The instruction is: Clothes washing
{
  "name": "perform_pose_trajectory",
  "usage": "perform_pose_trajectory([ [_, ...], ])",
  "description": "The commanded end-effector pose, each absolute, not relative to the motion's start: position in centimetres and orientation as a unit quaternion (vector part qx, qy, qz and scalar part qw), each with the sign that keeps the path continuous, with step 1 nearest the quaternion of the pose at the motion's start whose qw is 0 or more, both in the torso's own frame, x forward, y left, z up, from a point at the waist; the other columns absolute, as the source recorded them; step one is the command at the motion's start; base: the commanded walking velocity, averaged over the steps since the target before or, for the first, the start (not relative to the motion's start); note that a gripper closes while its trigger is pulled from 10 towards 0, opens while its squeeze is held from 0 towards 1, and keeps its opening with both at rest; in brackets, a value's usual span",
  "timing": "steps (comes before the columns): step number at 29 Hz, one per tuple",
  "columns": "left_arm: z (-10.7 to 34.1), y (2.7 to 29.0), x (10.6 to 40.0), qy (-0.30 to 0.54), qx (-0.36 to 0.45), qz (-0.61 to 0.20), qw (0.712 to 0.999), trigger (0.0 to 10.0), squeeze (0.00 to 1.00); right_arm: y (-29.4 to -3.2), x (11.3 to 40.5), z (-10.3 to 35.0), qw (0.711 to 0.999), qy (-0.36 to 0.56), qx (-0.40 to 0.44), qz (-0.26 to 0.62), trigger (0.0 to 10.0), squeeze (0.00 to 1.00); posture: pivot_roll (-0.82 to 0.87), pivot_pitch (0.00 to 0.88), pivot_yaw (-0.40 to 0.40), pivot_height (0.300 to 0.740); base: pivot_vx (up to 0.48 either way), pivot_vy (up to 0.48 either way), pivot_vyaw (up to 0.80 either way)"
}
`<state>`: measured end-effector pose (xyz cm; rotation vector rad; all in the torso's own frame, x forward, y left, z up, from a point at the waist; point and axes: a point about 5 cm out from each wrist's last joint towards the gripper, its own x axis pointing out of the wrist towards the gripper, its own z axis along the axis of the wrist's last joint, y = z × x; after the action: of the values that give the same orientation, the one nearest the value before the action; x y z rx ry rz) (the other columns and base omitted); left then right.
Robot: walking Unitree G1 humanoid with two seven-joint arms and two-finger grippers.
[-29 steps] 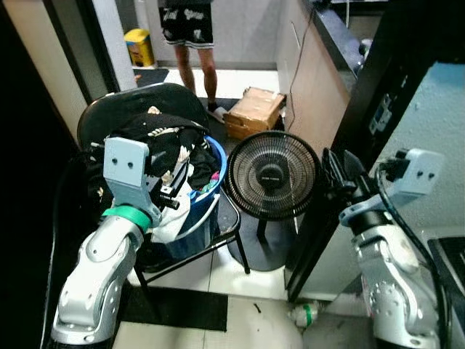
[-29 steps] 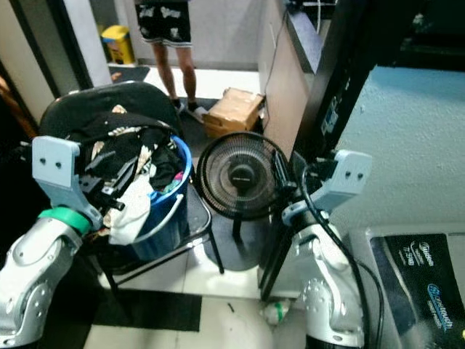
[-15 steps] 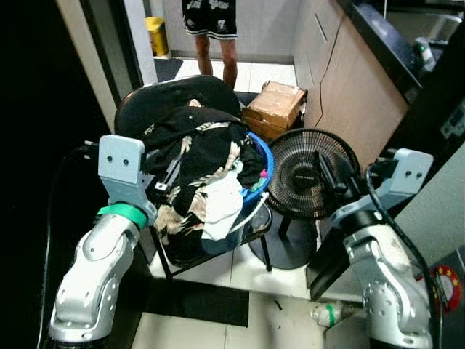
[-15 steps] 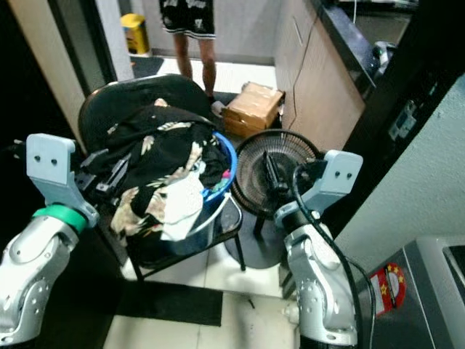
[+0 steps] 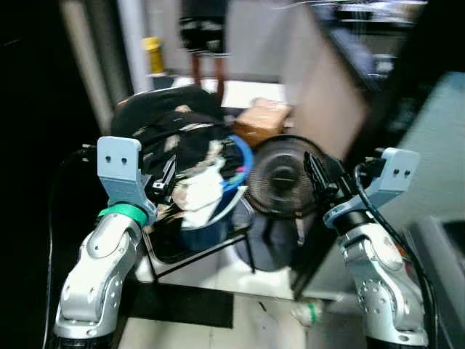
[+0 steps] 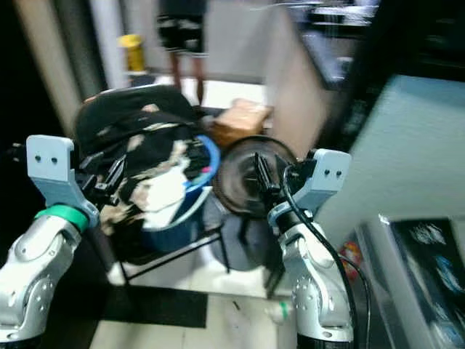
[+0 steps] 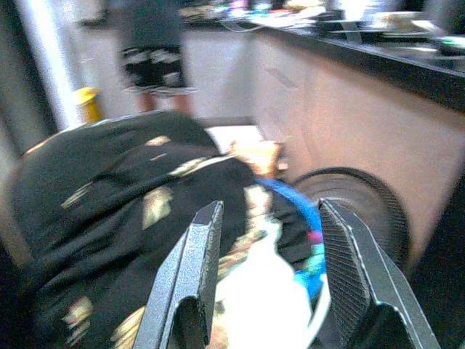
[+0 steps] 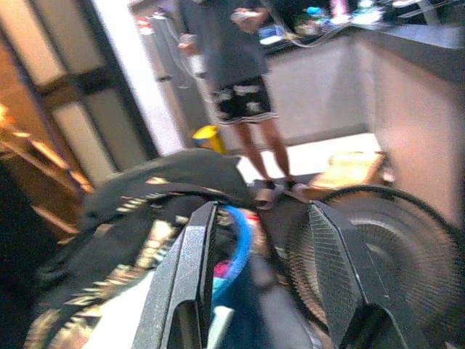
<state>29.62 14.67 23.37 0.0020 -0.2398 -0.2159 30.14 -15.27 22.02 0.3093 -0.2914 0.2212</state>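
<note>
Left eye view is pretty smeared right now, so I can only go on big shapes. I've got a round blue plastic basket [image 5: 236, 156] sitting on a black chair [image 5: 156, 109] with thin metal legs, and it's heaped with clothes [image 5: 182, 142]: soft dark fabric with pale leafy print, plus a crumpled white piece [image 5: 200, 193] spilling over the front rim. Just beside the chair is a round black fan [image 5: 282, 177] with a wire grille, standing on the tiled floor [image 5: 240, 291]. Behind it there's a cardboard box [image 5: 261, 120], edges too blurry to read. A person [image 8: 232, 65] in dark patterned shorts stands further back, cut off at the top.

My left hand [image 7: 265, 280] is up near the laundry heap, fingers spread apart, nothing between them. My right hand [image 8: 261, 269] is up near the fan, also spread wide and gripping nothing.
</note>
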Motion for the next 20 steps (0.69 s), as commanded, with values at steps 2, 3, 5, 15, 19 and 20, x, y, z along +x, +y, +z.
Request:
perform_pose_trajectory([
  [2, 23.14, 14.41, 29.82, -0.120, 0.011, -0.104, 0.987, 10.0, 0.00, -14.12, 30.68, 22.05, 0.973, -0.137, 0.123, 0.140, 10.0, 0.00, 0.12, 0.031, 0.051, 0.740, 0.156, 0.000, 0.40],
  [3, 23.19, 14.36, 29.86, -0.121, 0.010, -0.103, 0.987, 10.0, 0.00, -13.98, 30.75, 22.04, 0.973, -0.135, 0.117, 0.143, 10.0, 0.00, 0.12, 0.031, 0.051, 0.740, 0.311, 0.000, 0.80],
  [5, 23.24, 14.33, 29.90, -0.121, 0.009, -0.102, 0.987, 10.0, 0.00, -13.85, 30.78, 22.02, 0.973, -0.134, 0.116, 0.146, 10.0, 0.00, 0.12, 0.031, 0.051, 0.740, 0.371, 0.000, 0.80],
  [15, 23.35, 14.47, 29.97, -0.123, 0.002, -0.097, 0.988, 10.0, 0.00, -13.46, 30.81, 21.78, 0.970, -0.131, 0.133, 0.157, 10.0, 0.00, 0.12, 0.031, 0.051, 0.740, 0.386, 0.000, 0.48],
  [19, 23.33, 14.42, 30.01, -0.123, 0.001, -0.099, 0.987, 10.0, 0.00, -13.55, 30.87, 21.80, 0.971, -0.132, 0.127, 0.154, 10.0, 0.00, 0.12, 0.031, 0.051, 0.740, 0.390, 0.000, 0.00],
  [20, 23.34, 14.41, 30.03, -0.124, 0.001, -0.099, 0.987, 10.0, 0.00, -13.54, 30.87, 21.82, 0.971, -0.133, 0.127, 0.154, 10.0, 0.00, 0.12, 0.031, 0.051, 0.740, 0.390, 0.000, 0.00],
])
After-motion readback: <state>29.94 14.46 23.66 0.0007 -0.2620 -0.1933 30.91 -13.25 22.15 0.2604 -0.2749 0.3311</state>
